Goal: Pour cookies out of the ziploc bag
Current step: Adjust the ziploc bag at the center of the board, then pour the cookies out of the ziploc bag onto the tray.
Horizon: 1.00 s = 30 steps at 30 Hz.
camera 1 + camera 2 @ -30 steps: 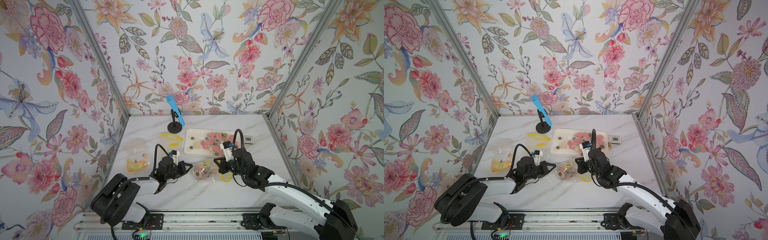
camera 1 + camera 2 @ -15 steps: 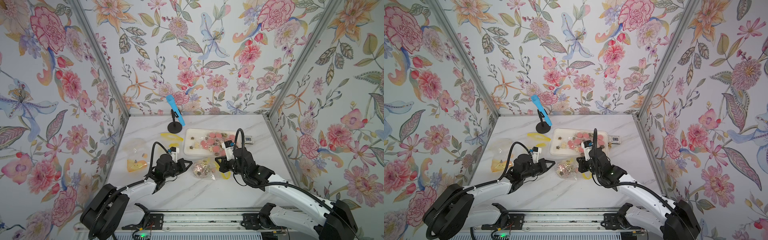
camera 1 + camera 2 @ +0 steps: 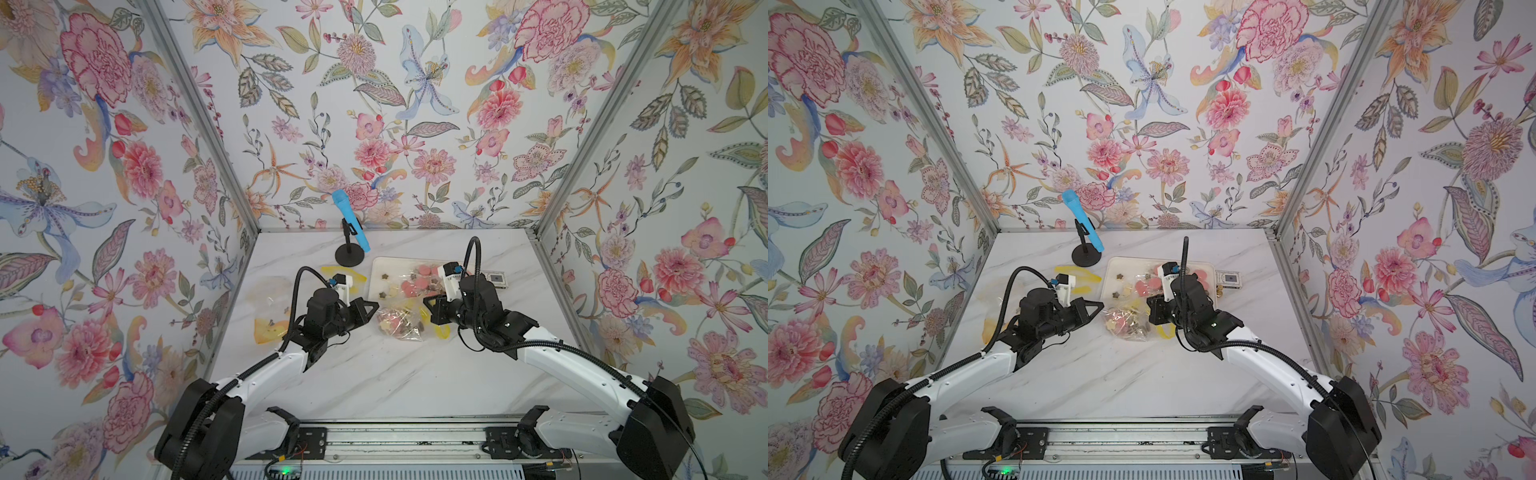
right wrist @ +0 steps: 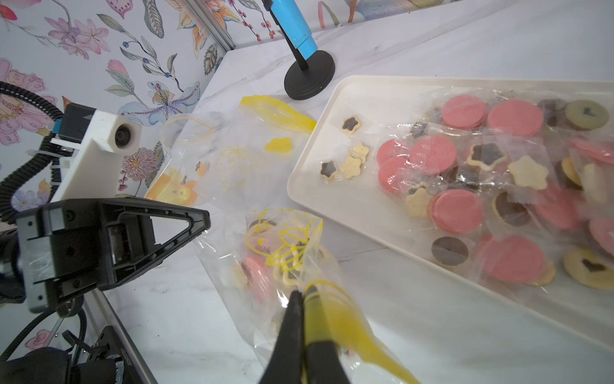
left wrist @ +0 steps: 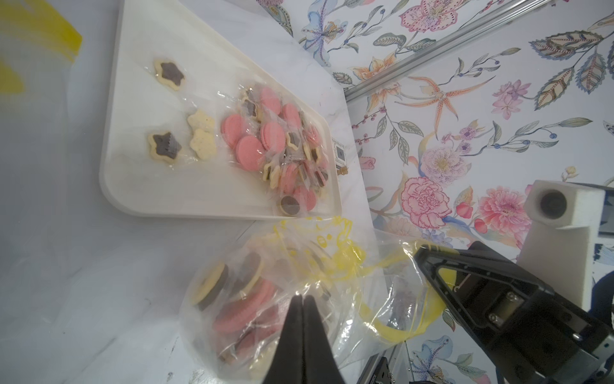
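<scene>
Our right fingers pinch the clear, yellow-zipped plastic bag of cookies; our left fingers pinch its left end.

- Robot recording booth, lab-style rig.
- Marble-look tabletop, enclosed on three sides by floral wallpaper panels in an aluminium frame.
- Metal rail along the tabletop's near edge carries two robot arms.
- Blue microphone on a stand at the tabletop's far edge.

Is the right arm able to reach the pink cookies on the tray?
Probably yes: the pink cookies on the tray lie just beyond the right gripper, nothing between. But it is shut on the yellow zip edge of the ziploc bag, so it must let go first.
</scene>
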### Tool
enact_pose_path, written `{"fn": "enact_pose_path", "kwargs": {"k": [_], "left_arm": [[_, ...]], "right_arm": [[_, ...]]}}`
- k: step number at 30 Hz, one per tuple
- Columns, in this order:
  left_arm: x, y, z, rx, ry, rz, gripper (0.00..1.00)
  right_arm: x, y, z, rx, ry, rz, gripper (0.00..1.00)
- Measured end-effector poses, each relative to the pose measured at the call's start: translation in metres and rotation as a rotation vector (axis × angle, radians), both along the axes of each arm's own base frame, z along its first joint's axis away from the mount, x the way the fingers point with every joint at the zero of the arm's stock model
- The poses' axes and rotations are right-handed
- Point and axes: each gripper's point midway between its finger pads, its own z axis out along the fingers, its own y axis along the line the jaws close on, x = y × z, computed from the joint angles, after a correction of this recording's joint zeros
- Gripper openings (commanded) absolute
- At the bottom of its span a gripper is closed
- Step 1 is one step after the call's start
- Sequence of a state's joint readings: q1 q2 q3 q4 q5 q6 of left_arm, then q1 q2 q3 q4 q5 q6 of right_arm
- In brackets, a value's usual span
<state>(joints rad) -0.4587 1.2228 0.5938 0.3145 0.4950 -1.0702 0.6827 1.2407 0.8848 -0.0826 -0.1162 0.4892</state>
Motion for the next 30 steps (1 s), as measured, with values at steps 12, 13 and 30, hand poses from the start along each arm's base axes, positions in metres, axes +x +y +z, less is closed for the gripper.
{"fn": "enact_pose_path", "kwargs": {"k": [12,13,30], "left_arm": [[0.055,0.019,0.048,0.036,-0.099,0.052,0.0],[0.06,0.019,0.05,0.041,-0.106,0.055,0.0],[0.124,0.031,0.052,0.191,-0.152,0.075,0.0]], "right_arm": [[0.058,0.014,0.017,0.052,-0.006,-0.031,0.0],[0.064,0.015,0.015,0.055,-0.001,-0.032,0.0],[0.122,0.054,-0.064,0.08,0.123,-0.007,0.0]]}}
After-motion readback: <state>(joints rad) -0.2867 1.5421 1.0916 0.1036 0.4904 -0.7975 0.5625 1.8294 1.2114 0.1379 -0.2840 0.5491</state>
